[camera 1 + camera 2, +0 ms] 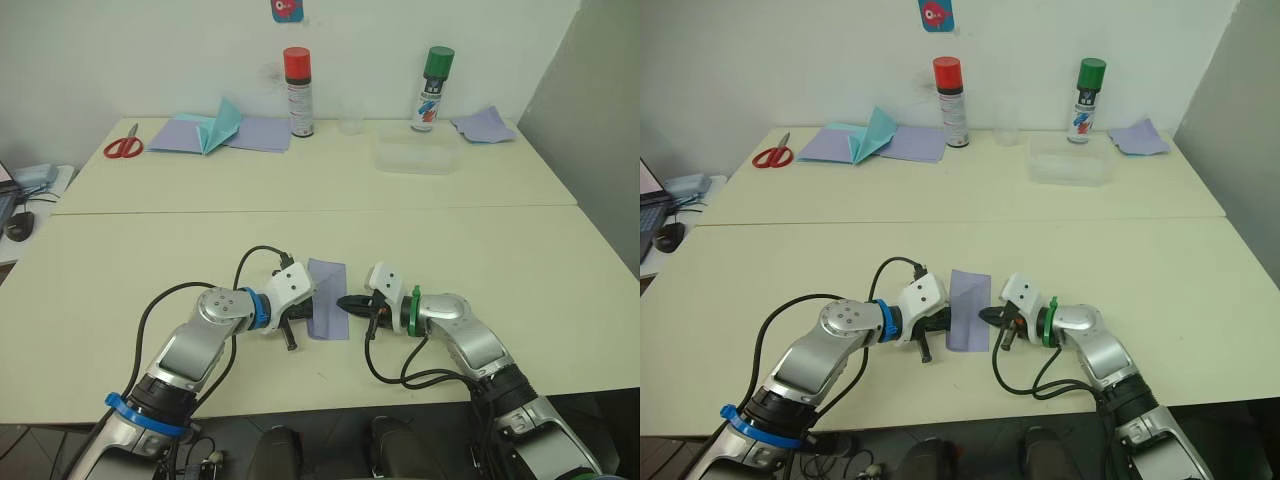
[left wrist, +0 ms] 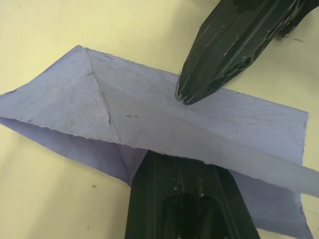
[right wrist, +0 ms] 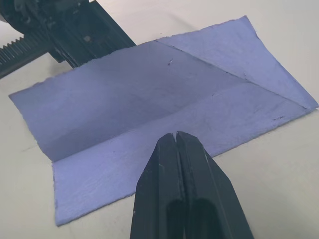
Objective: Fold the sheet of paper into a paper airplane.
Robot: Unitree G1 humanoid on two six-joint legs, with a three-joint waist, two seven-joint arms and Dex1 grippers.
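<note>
Two cream tables [image 1: 300, 240] pushed together in front of me, seam running 9 to 3 o'clock across the middle. White wall [image 1: 150, 50] behind the far table at 12; a second greyish wall [image 1: 600, 120] angles in at 2 o'clock. Small red-and-blue sticker [image 1: 287, 9] on the wall at 12, cut off by the frame edge. Dark floor [image 1: 30, 440] shows past the near table edge at 7 o'clock. At 9 o'clock, off the table, a lower surface with a dark mouse-like object [image 1: 18, 225], possibly a computer mouse, hard to tell. Lighting even, soft, no hard shadows on the tabletops.
</note>
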